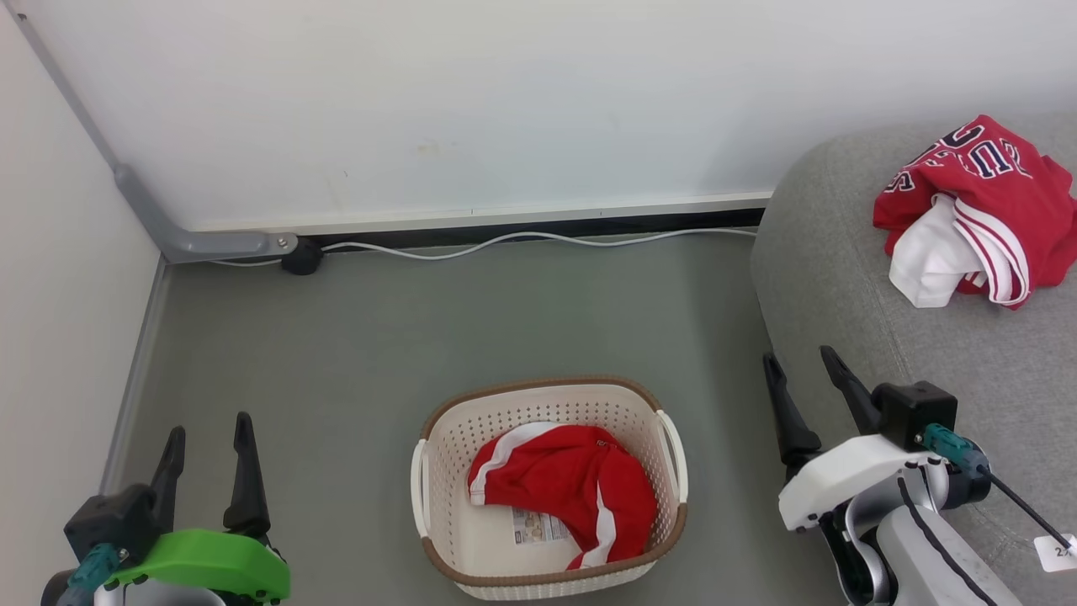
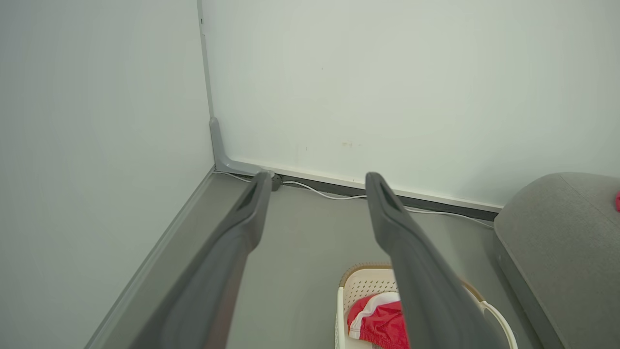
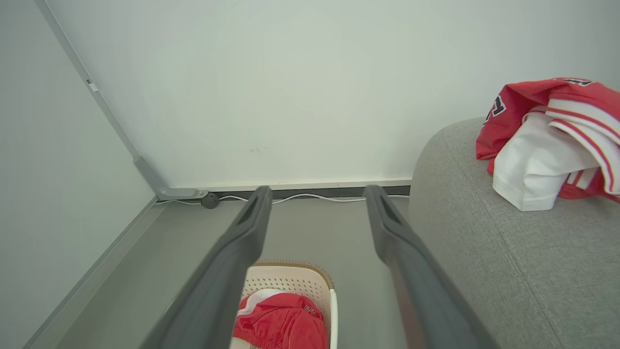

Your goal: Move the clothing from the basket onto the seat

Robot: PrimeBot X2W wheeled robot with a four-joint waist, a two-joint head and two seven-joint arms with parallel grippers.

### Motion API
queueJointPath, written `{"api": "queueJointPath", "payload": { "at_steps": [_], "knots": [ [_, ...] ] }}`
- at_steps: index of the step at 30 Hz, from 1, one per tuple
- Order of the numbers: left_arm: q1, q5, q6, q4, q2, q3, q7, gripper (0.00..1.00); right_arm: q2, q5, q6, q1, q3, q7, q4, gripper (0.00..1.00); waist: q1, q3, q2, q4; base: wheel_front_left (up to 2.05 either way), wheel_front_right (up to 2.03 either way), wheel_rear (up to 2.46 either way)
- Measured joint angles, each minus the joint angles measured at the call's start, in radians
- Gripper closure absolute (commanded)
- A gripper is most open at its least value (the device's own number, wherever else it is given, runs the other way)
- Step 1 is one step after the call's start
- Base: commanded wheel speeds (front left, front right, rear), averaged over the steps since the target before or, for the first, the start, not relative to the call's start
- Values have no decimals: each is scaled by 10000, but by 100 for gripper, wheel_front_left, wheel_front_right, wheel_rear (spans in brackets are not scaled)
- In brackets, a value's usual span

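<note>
In the head view, the basket stands on the smooth grey-green floor at near centre. It is cream perforated plastic with a brown braided rim and looped side handles. Inside it lie the red shorts, crumpled, with white side stripes. They partly cover a paper label sticker on the basket's bottom. At the right the seat, a rounded cushion of light-grey woven fabric, carries the jersey towards its far side. The jersey is bunched, red with dark lettering, a white fold and striped trim. The left tool hangs at near left over the floor, its two long, dark, tapering fingers spread apart with nothing between them. The right tool is at near right, beside the seat's rounded edge, its fingers likewise parted and empty. A thin white cable snakes along the foot of the plain pale wall.

In the left wrist view, the matte fingers stand parted, with floor and wall between them. One corner of the basket and a fold of the shorts show low down, partly behind one finger.

In the right wrist view, the fingers are apart and hold nothing. The basket with the shorts lies low between them. The seat's coarse weave rises at the right, with the jersey heaped on it.
</note>
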Motion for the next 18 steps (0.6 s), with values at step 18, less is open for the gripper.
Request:
{"api": "queueJointPath", "payload": {
  "at_steps": [18],
  "knots": [
    [563,244,0,-268,-228,209,0,0,-54,81,-251,620,-107,105,-677,0,0,-102,0,-90,0,0,0]
  ]
}}
